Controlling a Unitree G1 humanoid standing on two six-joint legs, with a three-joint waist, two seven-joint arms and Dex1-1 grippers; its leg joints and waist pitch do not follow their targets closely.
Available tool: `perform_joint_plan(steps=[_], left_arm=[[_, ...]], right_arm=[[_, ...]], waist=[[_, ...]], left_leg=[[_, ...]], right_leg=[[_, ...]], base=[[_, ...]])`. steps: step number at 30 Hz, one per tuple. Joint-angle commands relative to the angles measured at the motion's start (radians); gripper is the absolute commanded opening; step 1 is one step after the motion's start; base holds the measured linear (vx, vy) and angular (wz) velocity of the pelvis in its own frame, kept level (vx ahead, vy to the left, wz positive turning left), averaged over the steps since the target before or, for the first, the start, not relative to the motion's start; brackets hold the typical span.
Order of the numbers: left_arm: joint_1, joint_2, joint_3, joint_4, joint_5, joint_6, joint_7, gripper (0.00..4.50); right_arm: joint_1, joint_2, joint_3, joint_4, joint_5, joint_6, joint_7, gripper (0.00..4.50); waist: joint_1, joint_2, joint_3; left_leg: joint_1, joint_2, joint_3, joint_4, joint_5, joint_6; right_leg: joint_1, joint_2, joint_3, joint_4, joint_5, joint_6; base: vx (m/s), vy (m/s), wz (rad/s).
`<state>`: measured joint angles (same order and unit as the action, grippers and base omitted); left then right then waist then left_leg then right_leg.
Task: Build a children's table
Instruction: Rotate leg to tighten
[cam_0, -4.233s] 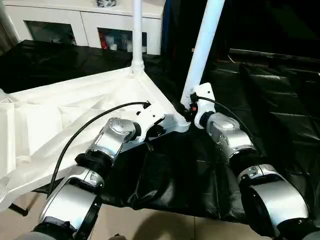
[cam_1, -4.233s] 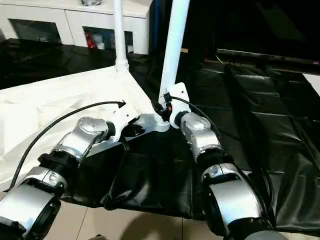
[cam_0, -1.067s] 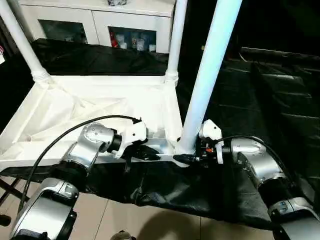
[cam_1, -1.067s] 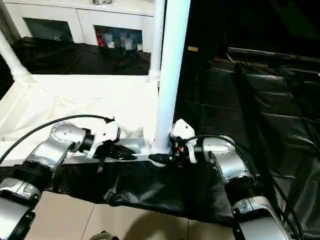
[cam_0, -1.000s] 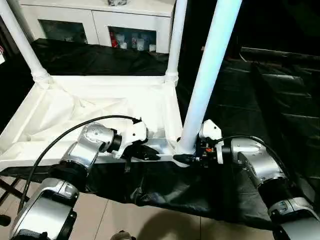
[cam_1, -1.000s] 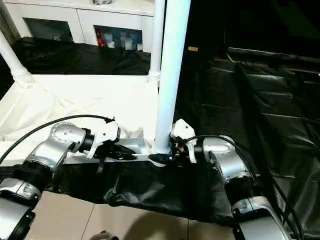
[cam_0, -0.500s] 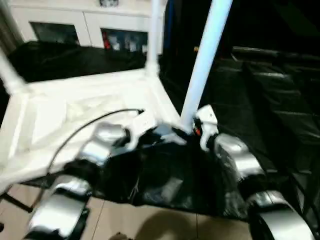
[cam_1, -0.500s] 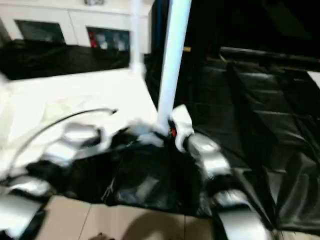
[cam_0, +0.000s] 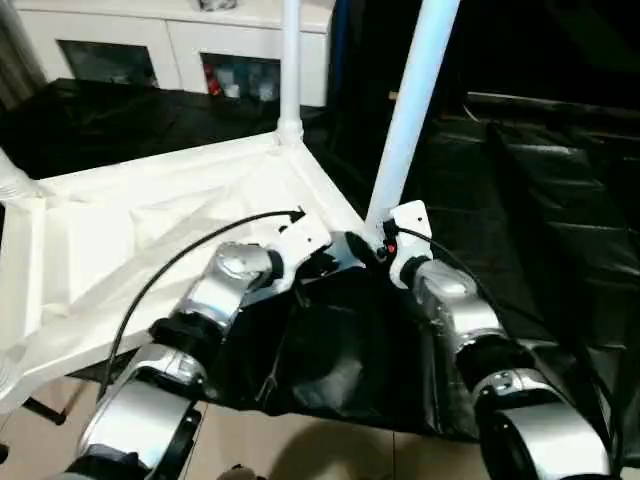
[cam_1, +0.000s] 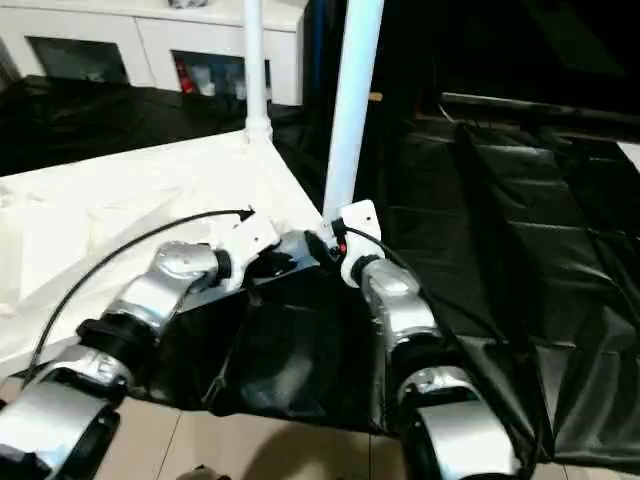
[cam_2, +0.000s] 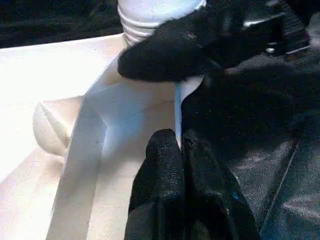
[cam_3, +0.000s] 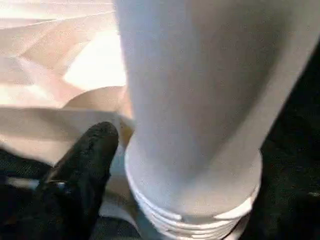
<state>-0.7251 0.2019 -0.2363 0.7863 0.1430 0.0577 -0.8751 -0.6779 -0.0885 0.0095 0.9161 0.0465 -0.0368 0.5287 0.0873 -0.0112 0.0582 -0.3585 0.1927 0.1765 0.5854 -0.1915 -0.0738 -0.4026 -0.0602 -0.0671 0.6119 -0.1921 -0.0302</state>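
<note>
Children's table (cam_0: 150, 215) lies upside down on black sheeting (cam_0: 540, 220), so its legs point up. Left hand (cam_2: 177, 145) is pinched shut on the thin rim by the near corner, likely steadying it. Right hand (cam_0: 378, 243) is at the base of the smooth tapered near leg (cam_0: 410, 110); can't tell its grip.

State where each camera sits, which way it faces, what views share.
Left and right eye views: on the head, looking forward and down over both silver forearms at the upturned tabletop and near corner leg.
Left wrist view: on the left wrist, along the left gripper, shut on the tabletop's rim.
Right wrist view: on the right wrist, close on that leg's ribbed base, right gripper beside it.
Shared: that leg in all.
</note>
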Motion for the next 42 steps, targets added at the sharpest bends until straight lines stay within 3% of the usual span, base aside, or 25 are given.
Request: perform_joint_plan(steps=[1,5,6,7,9,12,13,14,15,25,26,28,29,31,32,33,34,35,37,39,42], left_arm=[[0.007,-0.012,-0.023,-0.050,-0.038,-0.048,-0.068,0.00],[0.019,0.031,-0.036,-0.067,-0.049,-0.068,-0.160,0.00],[0.021,0.037,-0.039,-0.068,-0.050,-0.072,-0.174,0.00],[0.024,0.052,-0.045,-0.069,-0.050,-0.091,-0.202,0.00],[0.028,0.075,-0.049,-0.070,-0.063,-0.110,-0.265,0.00],[0.034,0.091,-0.044,-0.082,-0.085,-0.107,-0.317,0.00],[0.035,0.094,-0.043,-0.086,-0.088,-0.104,-0.326,0.00],[0.042,0.111,-0.045,-0.102,-0.093,-0.098,-0.358,0.00],[0.046,0.119,-0.045,-0.110,-0.095,-0.086,-0.369,0.00],[0.060,0.141,-0.048,-0.122,-0.108,-0.075,-0.425,0.00],[0.063,0.141,-0.046,-0.124,-0.108,-0.075,-0.423,0.00],[0.066,0.139,-0.044,-0.127,-0.107,-0.074,-0.417,0.00],[0.067,0.135,-0.043,-0.126,-0.104,-0.072,-0.405,0.00],[0.063,0.124,-0.044,-0.116,-0.085,-0.071,-0.357,0.00],[0.053,0.095,-0.033,-0.098,-0.068,-0.051,-0.271,0.00],[0.053,0.095,-0.033,-0.098,-0.068,-0.051,-0.271,0.00],[0.036,0.049,-0.018,-0.075,-0.046,-0.011,-0.147,0.00],[0.036,0.049,-0.018,-0.075,-0.046,-0.011,-0.147,0.00],[0.010,-0.012,-0.008,-0.043,-0.028,0.036,-0.021,0.00],[-0.006,-0.056,-0.001,-0.022,-0.022,0.064,0.051,0.00],[-0.016,-0.079,-0.001,-0.012,-0.012,0.074,0.098,0.00]], right_arm=[[0.003,0.009,0.060,-0.023,-0.001,-0.008,0.118,3.90],[0.036,-0.052,0.094,-0.058,-0.005,-0.024,0.268,3.90],[0.040,-0.060,0.099,-0.064,-0.005,-0.026,0.289,3.90],[0.050,-0.079,0.110,-0.078,-0.003,-0.030,0.334,3.90],[0.065,-0.111,0.128,-0.104,0.002,-0.036,0.426,3.90],[0.077,-0.135,0.143,-0.129,0.015,-0.031,0.510,3.75],[0.079,-0.139,0.146,-0.133,0.018,-0.029,0.526,3.64],[0.082,-0.154,0.153,-0.144,0.023,-0.026,0.571,3.64],[0.084,-0.161,0.158,-0.151,0.026,-0.023,0.596,3.54],[0.099,-0.182,0.187,-0.197,0.041,0.007,0.714,2.81],[0.106,-0.178,0.189,-0.198,0.039,0.006,0.707,2.78],[0.110,-0.170,0.186,-0.194,0.038,0.004,0.693,2.76],[0.112,-0.163,0.181,-0.189,0.035,-0.002,0.671,2.76],[0.107,-0.145,0.165,-0.165,0.018,-0.017,0.586,2.75],[0.095,-0.114,0.136,-0.127,0.002,-0.026,0.455,2.75],[0.095,-0.114,0.136,-0.127,0.002,-0.026,0.455,2.75],[0.082,-0.067,0.094,-0.088,-0.004,-0.011,0.291,2.75],[0.082,-0.067,0.094,-0.088,-0.004,-0.011,0.291,2.75],[0.062,-0.008,0.054,-0.057,0.016,0.038,0.154,2.75],[0.041,0.032,0.031,-0.025,0.019,0.054,0.041,2.74],[0.024,0.056,0.026,-0.001,0.011,0.060,-0.030,2.74]], waist=[[0.004,-0.005,-0.072],[0.010,-0.005,-0.069],[0.009,-0.013,-0.068],[0.013,-0.013,-0.068],[0.016,-0.023,-0.065],[0.020,-0.017,-0.064],[0.021,-0.020,-0.063],[0.023,-0.032,-0.064],[0.027,-0.025,-0.064],[0.034,-0.021,-0.065],[0.035,-0.013,-0.066],[0.034,-0.017,-0.066],[0.033,-0.008,-0.066],[0.033,-0.012,-0.066],[0.029,-0.023,-0.064],[0.026,-0.019,-0.063],[0.022,-0.026,-0.060],[0.021,-0.024,-0.059],[0.020,-0.022,-0.058],[0.017,-0.023,-0.058],[0.016,-0.024,-0.063]], left_leg=[[0.001,0.041,-0.009,-0.059,-0.073,0.090],[0.003,0.045,-0.008,-0.060,-0.100,0.092],[0.002,0.045,-0.006,-0.060,-0.104,0.092],[0.004,0.046,-0.006,-0.060,-0.110,0.091],[0.004,0.047,-0.006,-0.061,-0.128,0.086],[0.006,0.050,-0.006,-0.062,-0.134,0.076],[0.004,0.050,-0.007,-0.063,-0.126,0.076],[0.004,0.050,-0.005,-0.062,-0.114,0.081],[0.004,0.051,-0.007,-0.062,-0.107,0.084],[0.005,0.049,-0.007,-0.060,-0.099,0.078],[0.005,0.049,-0.008,-0.060,-0.100,0.076],[0.005,0.049,-0.007,-0.060,-0.102,0.074],[0.006,0.050,-0.008,-0.061,-0.107,0.070],[0.007,0.049,-0.008,-0.061,-0.117,0.066],[0.006,0.049,-0.008,-0.063,-0.111,0.057],[0.008,0.048,-0.009,-0.065,-0.120,0.049],[0.012,0.046,-0.010,-0.068,-0.154,0.030],[0.012,0.046,-0.010,-0.069,-0.159,0.024],[0.016,0.046,-0.013,-0.071,-0.177,0.015],[0.017,0.044,-0.014,-0.073,-0.178,0.006],[0.012,0.041,-0.011,-0.068,-0.144,0.020]], right_leg=[[0.065,-0.092,0.055,-0.051,0.007,-0.254],[0.062,-0.093,0.052,-0.055,-0.038,-0.256],[0.062,-0.091,0.052,-0.056,-0.047,-0.254],[0.061,-0.091,0.051,-0.057,-0.065,-0.249],[0.060,-0.093,0.051,-0.061,-0.112,-0.237],[0.056,-0.095,0.053,-0.061,-0.139,-0.232],[0.058,-0.095,0.053,-0.060,-0.130,-0.233],[0.057,-0.095,0.053,-0.059,-0.119,-0.233],[0.057,-0.096,0.053,-0.055,-0.117,-0.235],[0.056,-0.094,0.052,-0.053,-0.097,-0.242],[0.056,-0.095,0.052,-0.053,-0.095,-0.244],[0.057,-0.093,0.052,-0.053,-0.083,-0.246],[0.056,-0.093,0.051,-0.054,-0.082,-0.249],[0.057,-0.093,0.052,-0.055,-0.088,-0.250],[0.055,-0.094,0.053,-0.055,-0.097,-0.246],[0.052,-0.095,0.054,-0.057,-0.116,-0.245],[0.052,-0.098,0.053,-0.069,-0.209,-0.224],[0.053,-0.099,0.055,-0.070,-0.229,-0.216],[0.050,-0.099,0.055,-0.076,-0.277,-0.198],[0.050,-0.096,0.056,-0.077,-0.281,-0.189],[0.053,-0.096,0.058,-0.071,-0.204,-0.196]], base=[[0.000,0.000,0.00],[0.000,0.000,0.00],[0.000,0.000,0.00],[0.000,0.000,0.00],[0.000,0.000,0.00],[0.000,0.000,0.00],[0.000,0.000,0.00],[0.000,0.000,0.00],[0.000,0.000,0.00],[0.000,0.000,0.00],[0.000,0.000,0.00],[0.000,0.000,0.00],[0.000,0.000,0.00],[0.000,0.000,0.00],[0.000,0.000,0.00],[0.000,0.000,0.00],[0.000,0.000,0.00],[0.000,0.000,0.00],[0.000,0.000,0.00],[0.000,0.000,0.00],[0.000,0.000,0.00]])
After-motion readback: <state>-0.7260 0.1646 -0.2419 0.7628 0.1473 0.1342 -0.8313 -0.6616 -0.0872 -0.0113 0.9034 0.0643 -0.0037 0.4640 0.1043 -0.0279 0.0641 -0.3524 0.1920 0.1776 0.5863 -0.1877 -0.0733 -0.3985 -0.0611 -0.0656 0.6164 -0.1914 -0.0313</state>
